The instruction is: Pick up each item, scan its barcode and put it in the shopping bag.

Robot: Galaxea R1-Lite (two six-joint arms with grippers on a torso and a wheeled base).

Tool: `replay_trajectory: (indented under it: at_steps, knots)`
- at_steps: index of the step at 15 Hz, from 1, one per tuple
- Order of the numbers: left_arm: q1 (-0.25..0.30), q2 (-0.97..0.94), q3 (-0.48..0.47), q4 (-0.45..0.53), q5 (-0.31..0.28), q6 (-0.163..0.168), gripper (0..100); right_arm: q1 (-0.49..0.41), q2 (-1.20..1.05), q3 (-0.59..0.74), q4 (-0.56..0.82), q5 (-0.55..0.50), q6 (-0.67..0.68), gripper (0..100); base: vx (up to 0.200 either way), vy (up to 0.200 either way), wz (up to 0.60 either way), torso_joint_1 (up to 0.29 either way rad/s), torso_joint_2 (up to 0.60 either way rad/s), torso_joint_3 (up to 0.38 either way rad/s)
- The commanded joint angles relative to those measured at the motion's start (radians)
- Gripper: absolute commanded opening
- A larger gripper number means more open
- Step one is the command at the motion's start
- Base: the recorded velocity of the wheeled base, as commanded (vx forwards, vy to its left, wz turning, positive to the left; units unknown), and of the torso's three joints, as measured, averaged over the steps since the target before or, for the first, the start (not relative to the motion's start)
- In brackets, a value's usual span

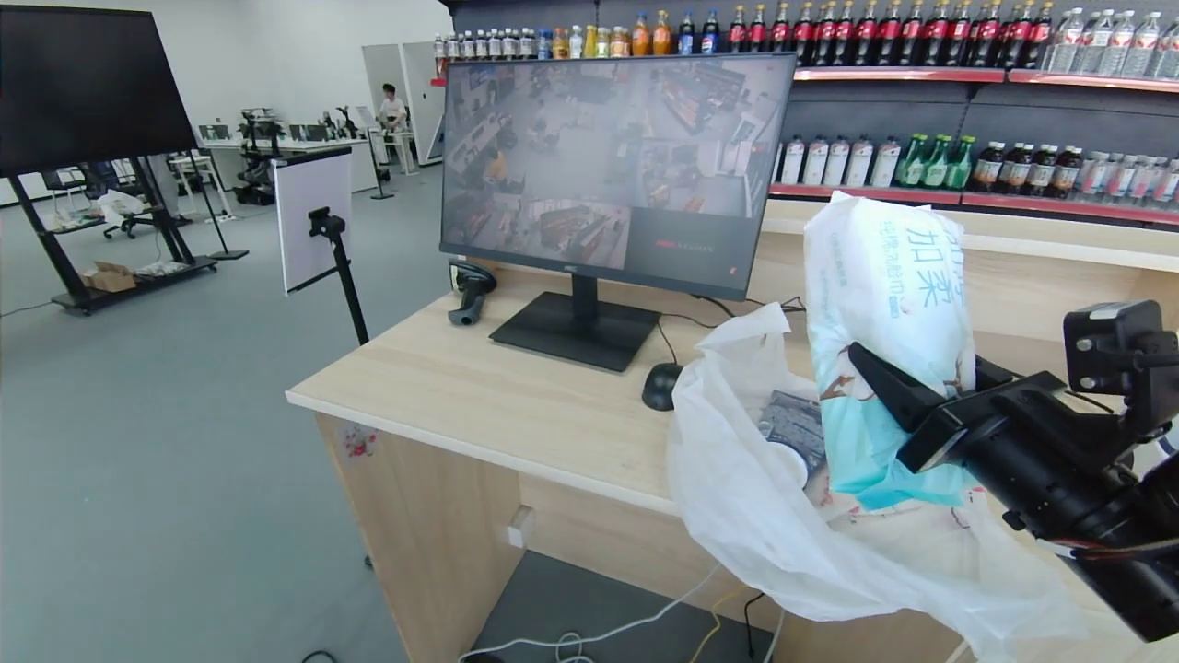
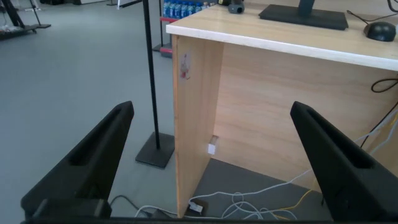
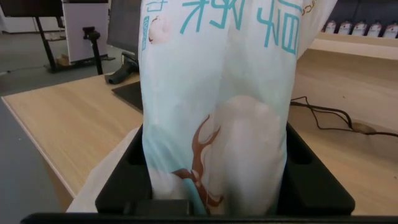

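Closest in, the right pincer is clamped on the tissue pack, upright at the mouth of the shopping bag on the bench, so bagging seems in hand and the next move is probably to lower and release, while the left pincer hangs apart.

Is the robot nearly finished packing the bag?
Not quite. A grey packet already lies in the shopping bag. The right gripper holds the tissue pack at the bag's mouth. Still to do: lower it and let go. Whether other items wait, I cannot tell.
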Motion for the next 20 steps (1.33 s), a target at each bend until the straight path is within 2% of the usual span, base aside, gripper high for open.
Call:
replay_trajectory:
  at_steps: [1, 4, 13, 20]
  knots:
    - [0.000, 0.000, 0.000, 0.000, 0.000, 0.000, 100, -0.001, 0.028, -0.001, -0.002, 0.000, -0.001, 0, 0.000, 0.000, 0.00, 0.000, 0.00, 0.000]
    - [0.000, 0.000, 0.000, -0.002, 0.000, 0.000, 100, -0.029, 0.064, -0.002, -0.002, 0.000, 0.022, 0, 0.000, 0.000, 0.00, 0.000, 0.00, 0.000]
    - [0.000, 0.000, 0.000, -0.002, 0.000, 0.000, 100, -0.029, 0.115, 0.085, -0.002, 0.003, 0.016, 0, 0.000, 0.000, 0.00, 0.000, 0.00, 0.000]
    - [0.000, 0.000, 0.000, -0.002, 0.000, 0.000, 100, 0.024, 0.130, 0.130, -0.002, 0.005, 0.002, 0, 0.000, 0.000, 0.00, 0.000, 0.00, 0.000]
